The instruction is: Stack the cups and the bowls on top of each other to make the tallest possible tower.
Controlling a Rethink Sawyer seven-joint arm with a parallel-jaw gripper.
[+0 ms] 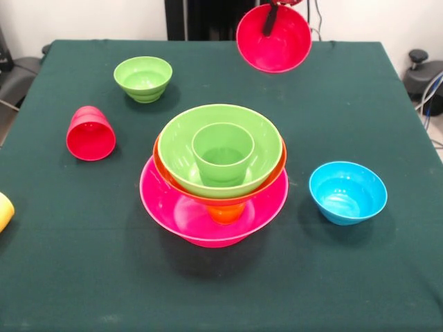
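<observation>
The tower stands mid-table. Its base is a wide pink bowl (166, 204), with an orange cup (225, 213) showing inside it under a large orange bowl (279, 168). On that sits a large green bowl (181, 149) holding an upright green cup (223, 155). At the far edge my gripper (270, 26) is shut on the rim of a small red bowl (277, 48), which hangs tilted above the table; one dark finger shows inside it. On the cloth are a small green bowl (143, 77), a blue bowl (347, 192), and a red cup (91, 133) on its side. A yellow cup (3, 211) pokes in at the left edge.
The table is covered with a dark green cloth (346, 277). Black equipment and cables stand off the table at the right (422, 72), and a dark object sits off its left side (17, 76).
</observation>
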